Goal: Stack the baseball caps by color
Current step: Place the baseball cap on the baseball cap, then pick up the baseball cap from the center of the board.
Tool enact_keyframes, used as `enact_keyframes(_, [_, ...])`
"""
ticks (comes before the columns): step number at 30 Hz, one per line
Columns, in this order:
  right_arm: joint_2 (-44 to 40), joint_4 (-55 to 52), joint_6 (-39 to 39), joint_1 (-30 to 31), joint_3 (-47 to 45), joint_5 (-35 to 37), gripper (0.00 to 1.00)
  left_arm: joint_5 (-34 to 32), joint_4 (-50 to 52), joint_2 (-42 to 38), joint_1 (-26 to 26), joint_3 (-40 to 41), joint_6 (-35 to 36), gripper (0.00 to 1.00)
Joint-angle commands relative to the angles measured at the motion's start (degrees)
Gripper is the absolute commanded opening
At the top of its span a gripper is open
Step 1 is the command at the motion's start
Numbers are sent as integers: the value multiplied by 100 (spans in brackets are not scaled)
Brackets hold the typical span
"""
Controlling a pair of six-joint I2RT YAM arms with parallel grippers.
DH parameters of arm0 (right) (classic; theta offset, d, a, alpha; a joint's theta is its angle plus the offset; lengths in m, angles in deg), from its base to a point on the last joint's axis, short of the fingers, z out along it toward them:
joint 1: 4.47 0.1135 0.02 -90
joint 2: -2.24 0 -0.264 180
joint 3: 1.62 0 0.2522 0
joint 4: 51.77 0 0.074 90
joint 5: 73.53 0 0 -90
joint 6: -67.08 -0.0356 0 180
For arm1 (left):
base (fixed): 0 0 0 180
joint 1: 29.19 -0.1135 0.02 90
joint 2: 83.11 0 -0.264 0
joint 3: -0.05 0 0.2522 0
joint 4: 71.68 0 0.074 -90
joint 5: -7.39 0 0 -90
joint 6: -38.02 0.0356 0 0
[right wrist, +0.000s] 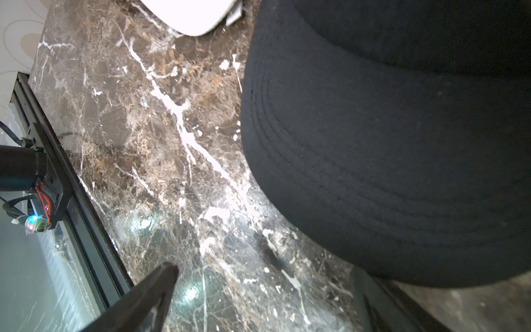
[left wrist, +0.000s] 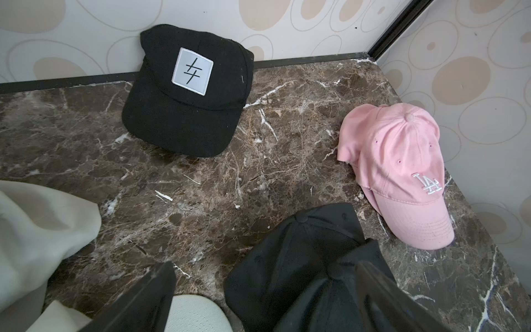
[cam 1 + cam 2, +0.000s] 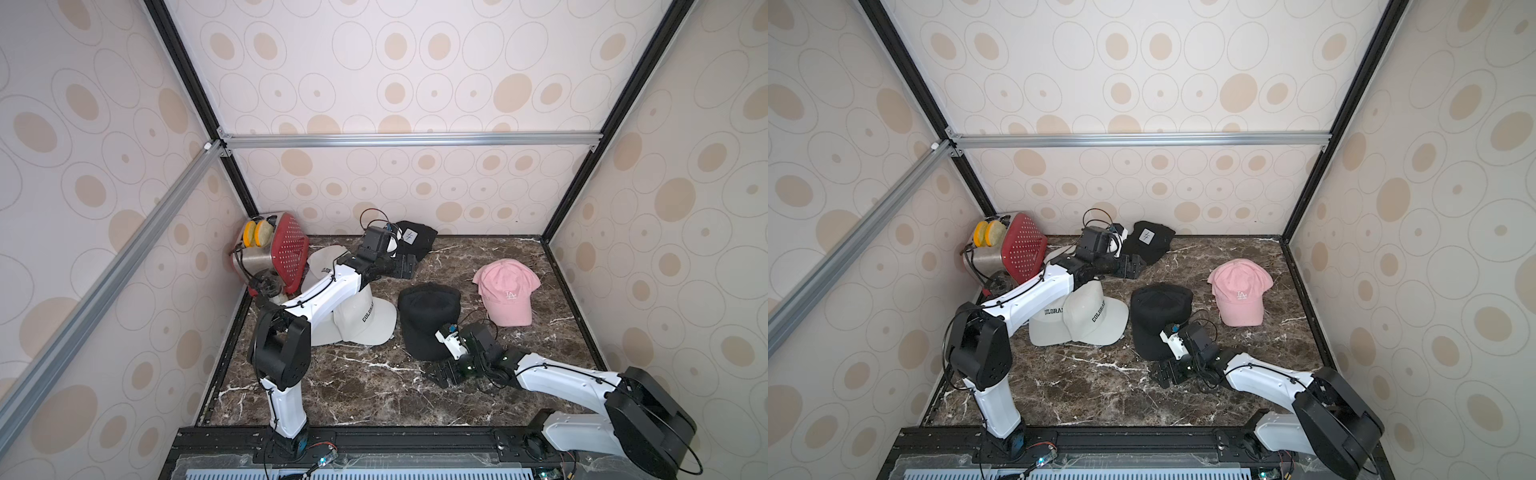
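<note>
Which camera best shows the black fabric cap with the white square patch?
The left wrist view: the black fabric cap with white square patch lies whole, unobstructed, symbol sharp. Both top views show it small at the back wall, partly behind the left arm. The right wrist view misses it.

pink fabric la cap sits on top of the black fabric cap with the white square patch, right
No, the pink fabric LA cap lies apart from the black patch cap, on the marble tabletop; the left wrist view shows it.
</note>
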Motion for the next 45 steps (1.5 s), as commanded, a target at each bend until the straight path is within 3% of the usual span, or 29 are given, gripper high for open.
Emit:
enact_keyframes(1, [-429,-598,428,28,182,-89,99,-348,-298,-484,10,136,49,99])
enact_keyframes(6, [-1485,-1854,820,12,420,739,100,-1095,-58,-656,10,193,160,99])
enact_keyframes(10, [-2124,-1731,694,-154,532,1243,100,-1296,91,-521,-16,57,15,99])
enact_keyframes(14, [-2046,-770,470,-817,647,883,100,-1289,47,-402,-26,69,-69,99])
enact_keyframes(17, [-1492,-213,238,-1467,968,445,100,-1006,54,-169,-127,-55,-276,99])
enact_keyframes(21, [-829,-65,-125,-1992,1449,457,99,-331,-74,376,-340,-395,-932,98])
enact_keyframes(26, [-510,-239,-215,-2247,1795,403,98,-633,-170,1295,-530,-1037,-2323,99])
enact_keyframes(32, [-891,-715,73,-2284,1833,772,98,-740,-297,2156,-645,-1698,-3609,95])
enact_keyframes(36, [-1322,-975,161,-2290,1701,1029,98,-465,-1064,2548,-817,-1631,-4435,88])
enact_keyframes(42, [-1678,-1191,181,-2296,1561,1216,98,-106,-1507,3330,-864,-2331,-4875,80])
enact_keyframes(45, [-1714,-1238,142,-2299,1536,1221,98,-226,-1481,3671,-869,-2663,-4986,76])
